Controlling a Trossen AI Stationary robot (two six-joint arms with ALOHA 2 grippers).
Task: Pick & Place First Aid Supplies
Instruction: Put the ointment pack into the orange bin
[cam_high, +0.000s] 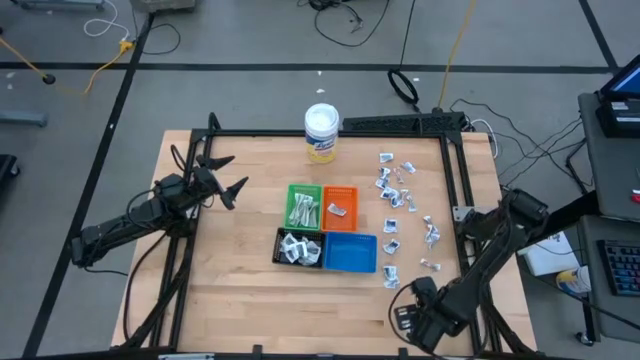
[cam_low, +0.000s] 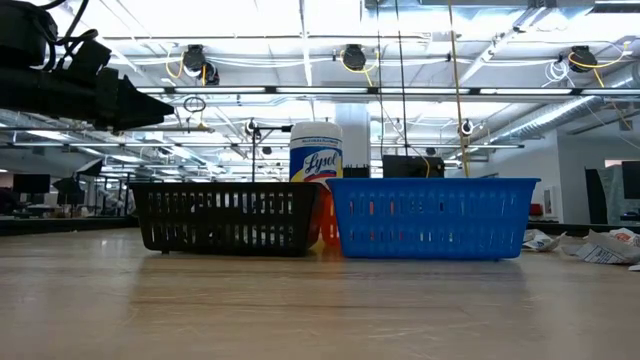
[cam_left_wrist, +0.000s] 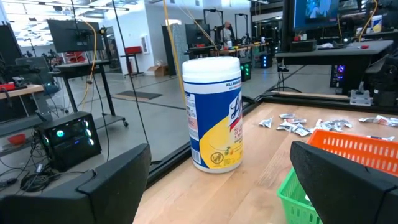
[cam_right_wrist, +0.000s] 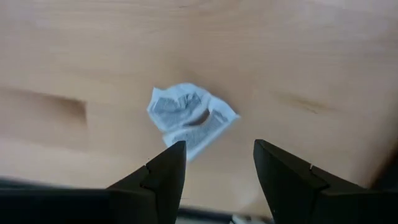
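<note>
Jaws of the right gripper (cam_right_wrist: 214, 163) stand parted and empty just above a crumpled packet (cam_right_wrist: 188, 117) on the table (cam_high: 250, 280), lower right of the high frame; left gripper (cam_high: 228, 177) at centre left gapes wide, holding nothing; more packets (cam_high: 405, 205) lie scattered right of the trays (cam_high: 327, 228)

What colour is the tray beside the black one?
Blue tray, next to the black tray; the high view shows it best.

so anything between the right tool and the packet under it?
Nothing. In the right wrist view the right tool stands open, the crumpled white packet just ahead of its fingertips, only bare wooden table between.
</note>
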